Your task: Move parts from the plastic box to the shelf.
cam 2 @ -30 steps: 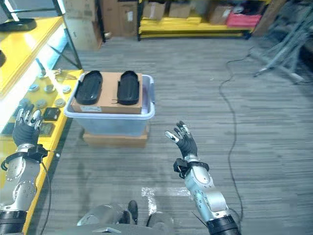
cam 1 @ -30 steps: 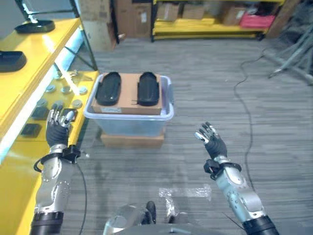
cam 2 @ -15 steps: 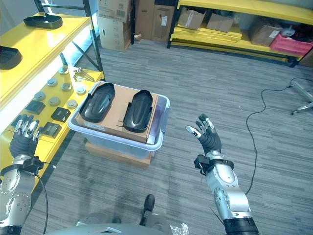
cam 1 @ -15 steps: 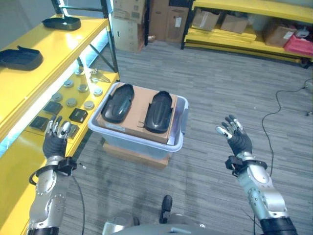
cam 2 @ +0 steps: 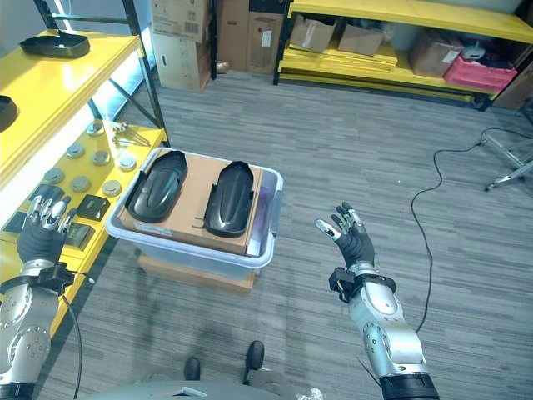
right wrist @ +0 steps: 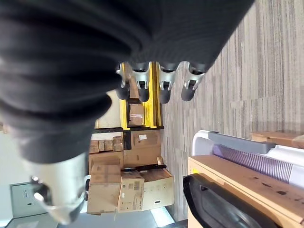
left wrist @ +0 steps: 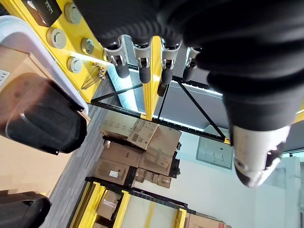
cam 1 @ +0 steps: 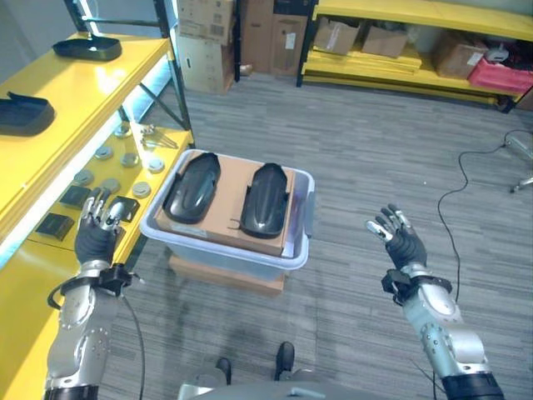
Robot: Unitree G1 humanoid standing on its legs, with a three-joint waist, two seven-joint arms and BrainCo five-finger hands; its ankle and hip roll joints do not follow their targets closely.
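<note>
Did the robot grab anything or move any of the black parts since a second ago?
No. The whole picture shifted, so the camera moved, not the things. Both black parts still lie on the cardboard in the plastic box. The left robot hand and right robot hand stay raised, open and empty, one on each side of the box.

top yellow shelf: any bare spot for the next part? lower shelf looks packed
Yes: the upper yellow shelf is bare between its two black moulded parts. The lower shelf is crowded with round metal discs and small black blocks.
</note>
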